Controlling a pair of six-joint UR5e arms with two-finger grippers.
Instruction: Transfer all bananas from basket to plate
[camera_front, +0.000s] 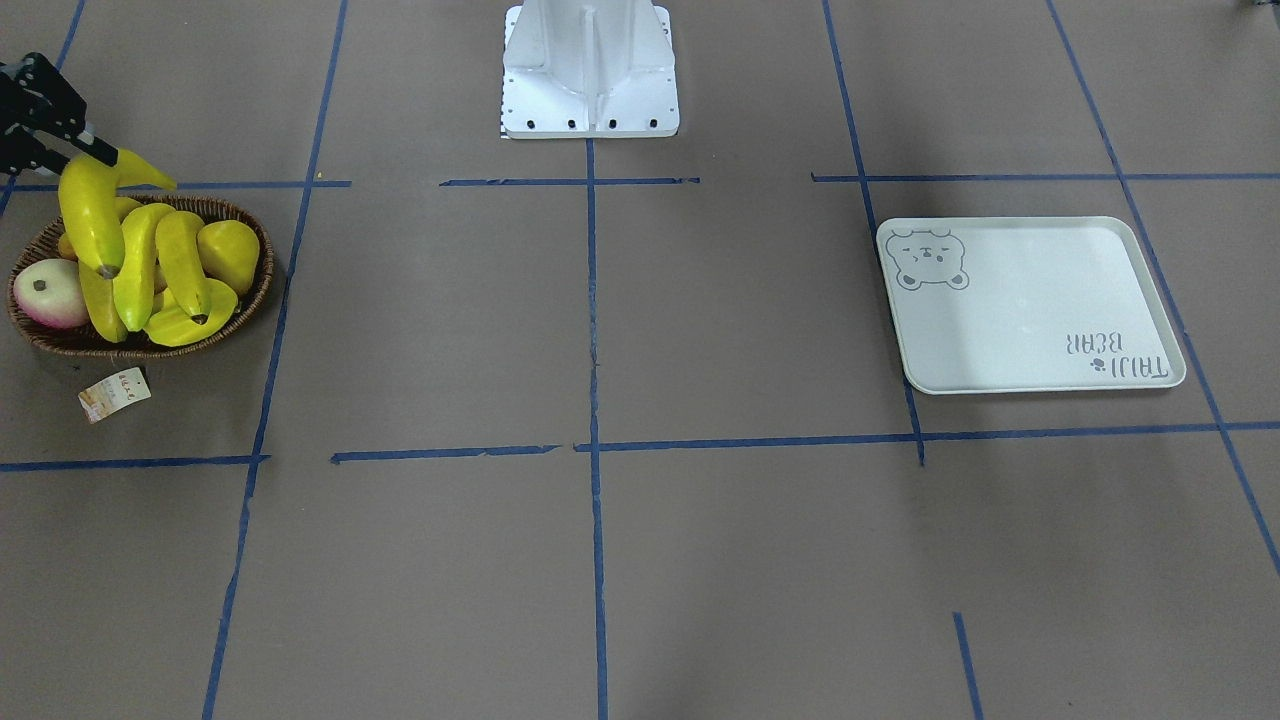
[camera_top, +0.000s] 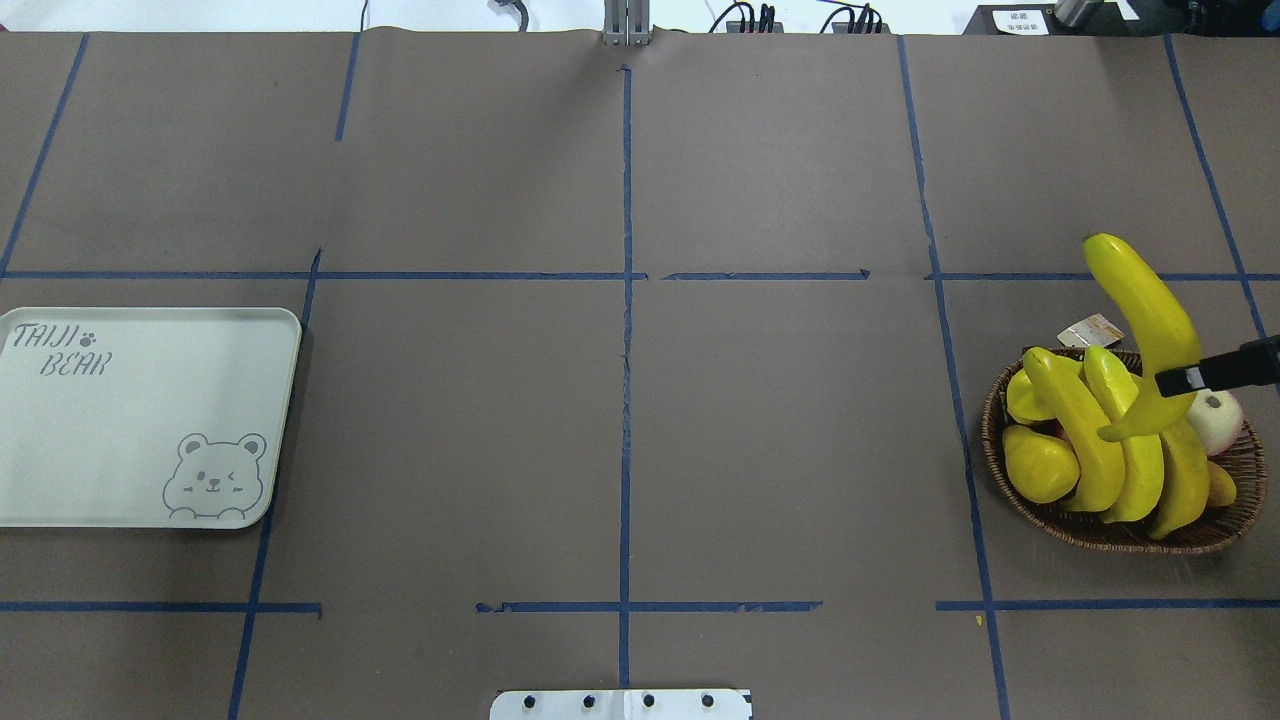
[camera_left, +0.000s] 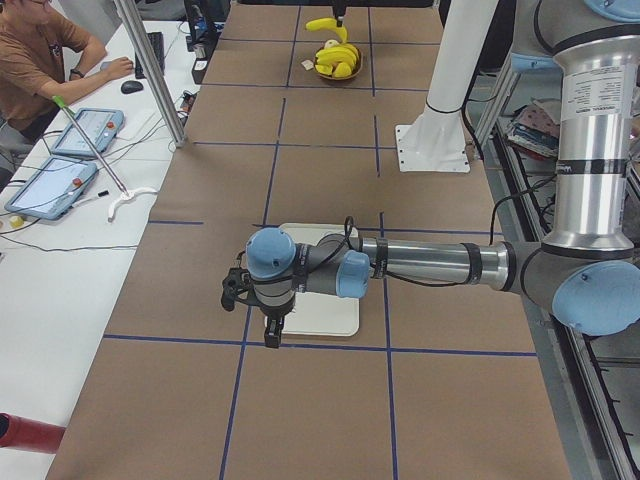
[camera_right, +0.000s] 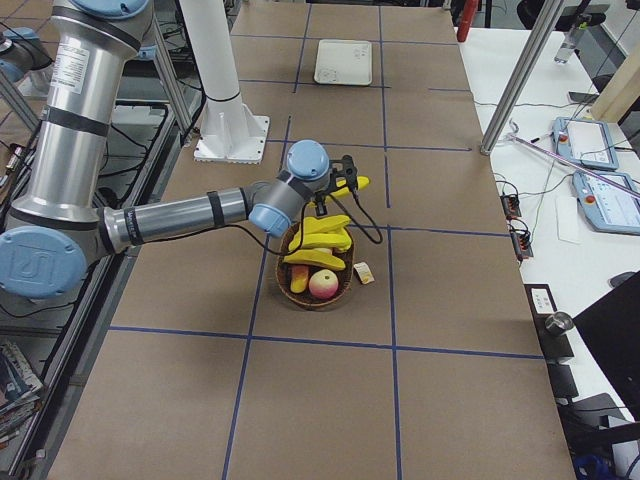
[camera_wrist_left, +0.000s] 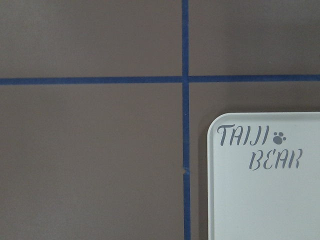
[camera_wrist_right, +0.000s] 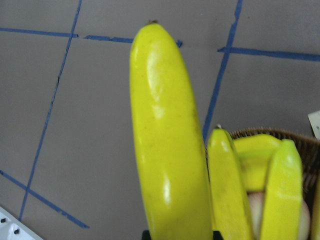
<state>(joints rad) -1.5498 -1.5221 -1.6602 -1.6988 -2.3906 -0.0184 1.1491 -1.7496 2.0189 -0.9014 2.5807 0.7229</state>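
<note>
Brown papered table (camera_top: 450, 450): right fingers (camera_top: 1200, 377) clamped on raised banana (camera_top: 1140, 300) above basket (camera_top: 1100, 535); left fingers (camera_left: 272, 338) wide open.

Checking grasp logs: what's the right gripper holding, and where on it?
A banana, pinched near its narrow stem end by the right gripper.

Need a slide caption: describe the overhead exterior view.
Right gripper holds a long curved yellow banana above the oval dark-brown wicker basket; pale rounded-rectangle bear-print tray is empty.
</note>
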